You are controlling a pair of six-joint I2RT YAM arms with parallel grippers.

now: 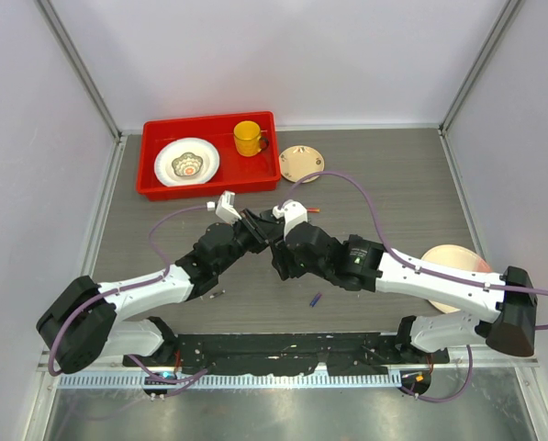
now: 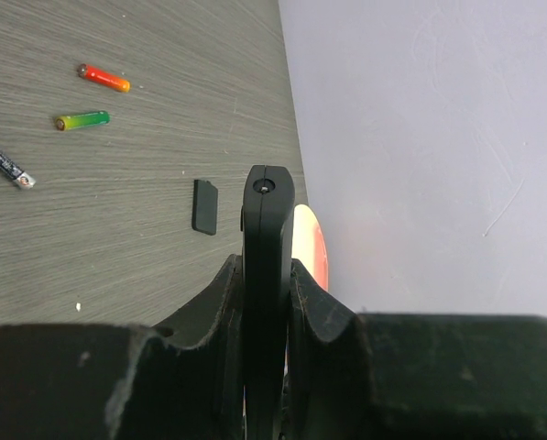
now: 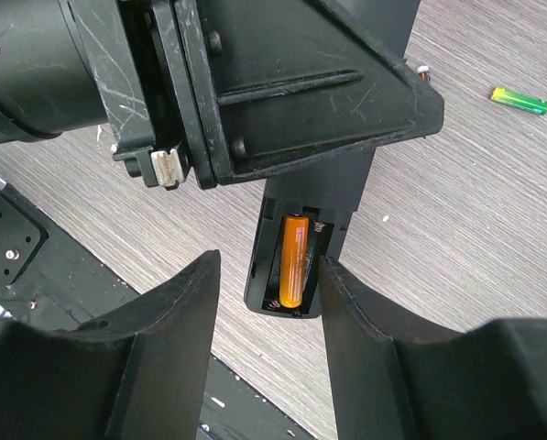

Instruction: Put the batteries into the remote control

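Clamping the remote (image 2: 268, 211), the left pincer (image 2: 268, 275) holds it; the right pincer (image 3: 268, 261) gapes astride its seated orange battery (image 3: 294, 261), a green battery (image 3: 520, 101) lying at two o'clock.

The left gripper (image 2: 266, 272) is black plastic, its fingers (image 2: 321, 316) rough-textured and scuffed pale at the edges. Pinched between them, the remote control (image 2: 268, 206) is smooth black plastic with a slight sheen. Beyond those fingertips the back cover (image 2: 205, 206) is matt black plastic, lying on a table (image 2: 163, 55) with a matt grey wood-grain surface. The batteries (image 2: 82, 120) there wear glossy coloured wraps with metal ends. Just past the right gripper (image 3: 271, 275), the orange battery (image 3: 294, 259) gleams beside a thin metal spring (image 3: 315, 223).
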